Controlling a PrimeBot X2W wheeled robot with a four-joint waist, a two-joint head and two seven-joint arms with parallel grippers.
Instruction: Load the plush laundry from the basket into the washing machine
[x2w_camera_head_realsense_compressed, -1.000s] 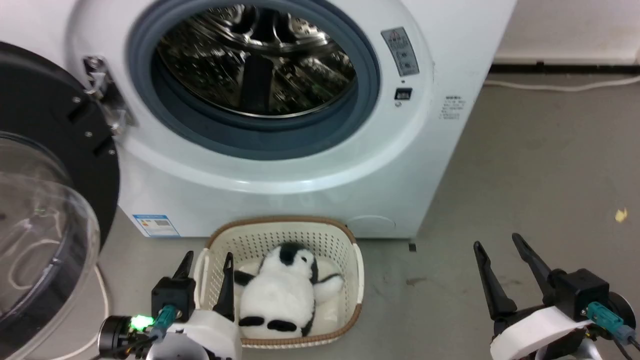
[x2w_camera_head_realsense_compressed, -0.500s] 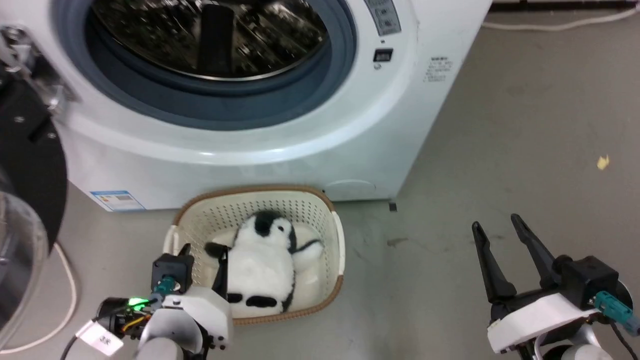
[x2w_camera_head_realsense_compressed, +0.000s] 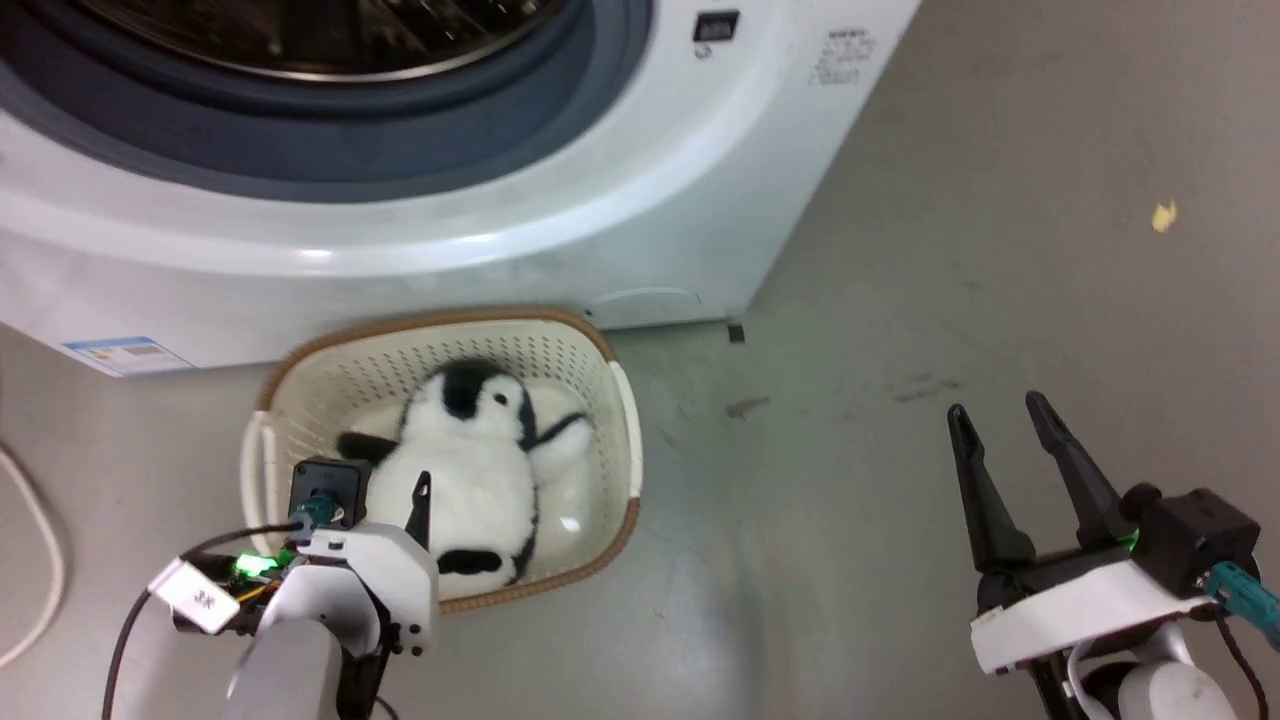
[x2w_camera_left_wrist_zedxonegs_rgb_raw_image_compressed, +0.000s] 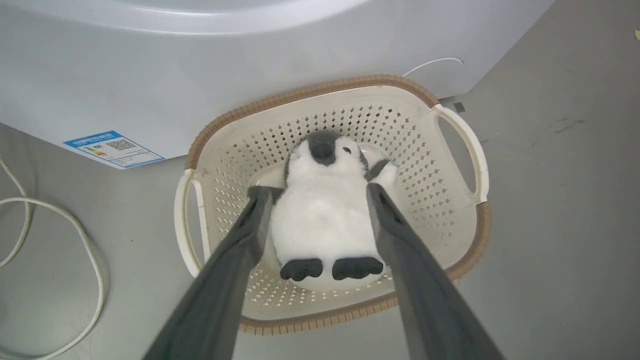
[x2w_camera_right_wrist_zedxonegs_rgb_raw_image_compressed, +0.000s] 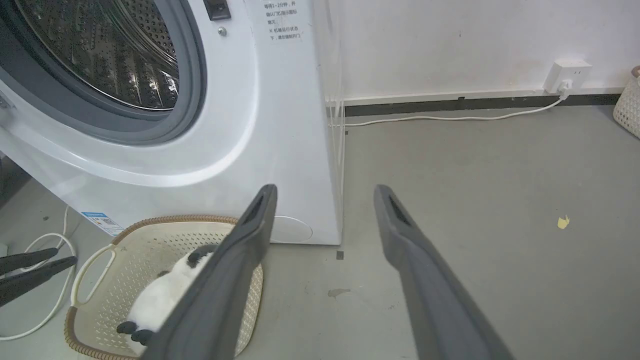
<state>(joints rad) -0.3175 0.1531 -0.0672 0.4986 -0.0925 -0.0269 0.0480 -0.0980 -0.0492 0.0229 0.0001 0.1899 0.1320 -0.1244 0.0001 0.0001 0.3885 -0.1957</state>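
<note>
"Left wrist view first: has the toy been picked up yet?"

"No. You can see the plush laundry (x2w_camera_left_wrist_zedxonegs_rgb_raw_image_compressed: 325, 220) lying flat at the centre of the frame, on the floor of the basket (x2w_camera_left_wrist_zedxonegs_rgb_raw_image_compressed: 320, 87), with its head toward the top. The left gripper (x2w_camera_left_wrist_zedxonegs_rgb_raw_image_compressed: 319, 192) has its fingers spread, one at each flank of the white body. I cannot tell whether they touch the fur."

"And the washing machine (x2w_camera_head_realsense_compressed: 600, 200)?"

"It runs across the top of the head view, just behind the basket. Its drum (x2w_camera_right_wrist_zedxonegs_rgb_raw_image_compressed: 115, 60), at the upper left of the right wrist view, looks empty as far as you can see in. The right gripper (x2w_camera_head_realsense_compressed: 995, 404), at the lower right of the head view, stands parted and holds nothing, over the grey floor (x2w_camera_head_realsense_compressed: 900, 300) well apart from the basket."

"So what remains?"

"Nearly everything, I judge. You have yet to close on the toy, lift it, carry it up into the drum and release it."
</note>
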